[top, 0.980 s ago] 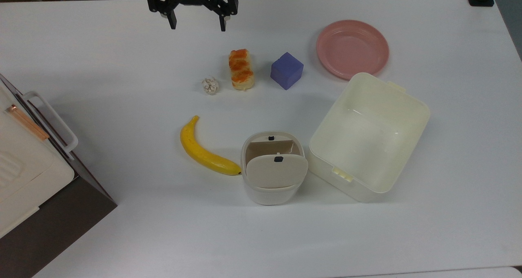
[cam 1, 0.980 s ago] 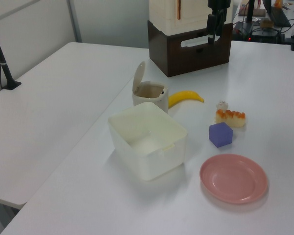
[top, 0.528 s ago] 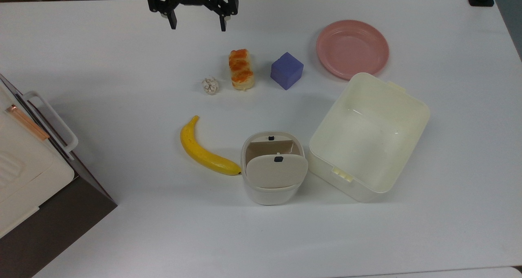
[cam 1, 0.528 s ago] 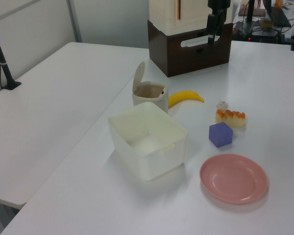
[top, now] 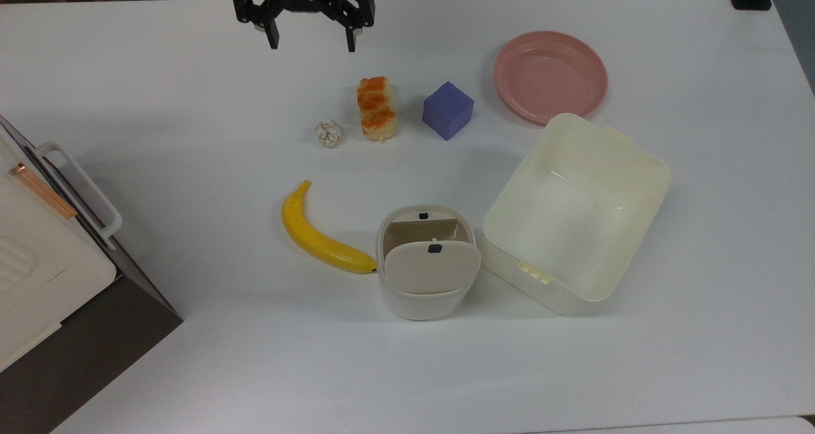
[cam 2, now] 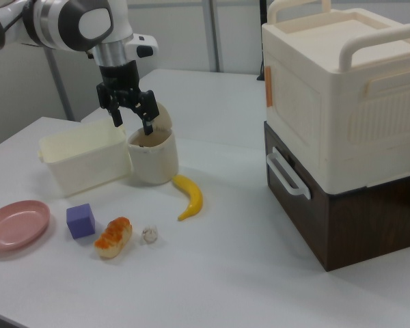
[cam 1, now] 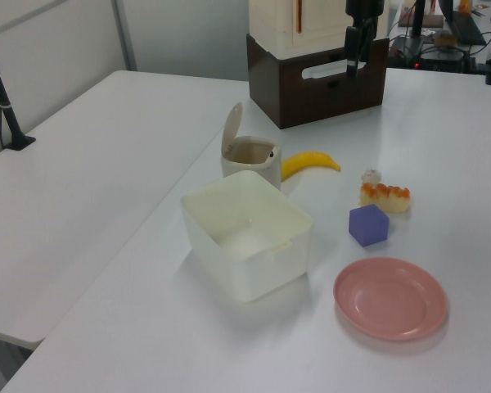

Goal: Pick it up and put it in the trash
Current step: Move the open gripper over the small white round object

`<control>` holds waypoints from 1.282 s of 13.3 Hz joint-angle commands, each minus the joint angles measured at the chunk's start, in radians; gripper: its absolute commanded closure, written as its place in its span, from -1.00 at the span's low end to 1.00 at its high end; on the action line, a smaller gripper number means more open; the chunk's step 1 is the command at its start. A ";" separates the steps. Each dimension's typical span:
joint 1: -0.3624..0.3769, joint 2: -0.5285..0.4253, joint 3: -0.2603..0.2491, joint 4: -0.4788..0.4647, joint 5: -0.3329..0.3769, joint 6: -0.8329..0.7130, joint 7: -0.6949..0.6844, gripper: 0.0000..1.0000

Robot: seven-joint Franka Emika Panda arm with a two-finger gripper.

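In the top view, the gripper (top: 310, 42) is seen at the far edge of the tabletop (top: 159, 103) with its fingers (top: 273, 39) spread wide apart and nothing held between them, while the paper wad (top: 328, 133) lies well apart from it, just beside the bread piece (top: 377, 108) on the top view's left. A descent aimed slightly toward the top view's right could be expected to catch the bread with one finger and shove it, or to pinch both together (the gap between the two is narrow). The trash bin (top: 425, 265) is shown with its flap lid (top: 432, 266) raised and the opening partly shadowed by it, so a release made too far forward might land the wad on the flap. In the left view, the wad (cam 1: 371, 175) is a very small target next to the bread (cam 1: 384, 196), and the banana (cam 1: 310, 164) rests against the bin (cam 1: 250, 158); a low carry path could clip the banana. In the right view, the gripper (cam 2: 130, 115) hangs high above the tabletop in front of the bin (cam 2: 152, 156), fingers parted, and the wad (cam 2: 149, 234) sits low and light; a shallow closure might squeeze it out sideways, and the cream tub (cam 2: 85, 163) beside the bin could be mistaken as the drop point.
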 commanded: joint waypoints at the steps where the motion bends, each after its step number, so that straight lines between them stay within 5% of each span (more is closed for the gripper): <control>1: 0.016 -0.003 0.003 -0.023 -0.009 0.012 0.005 -1.00; 12: 0.035 0.017 0.026 -0.213 -0.037 0.038 0.008 -0.99; 17: 0.032 0.020 0.026 -0.457 -0.113 0.345 0.019 -0.96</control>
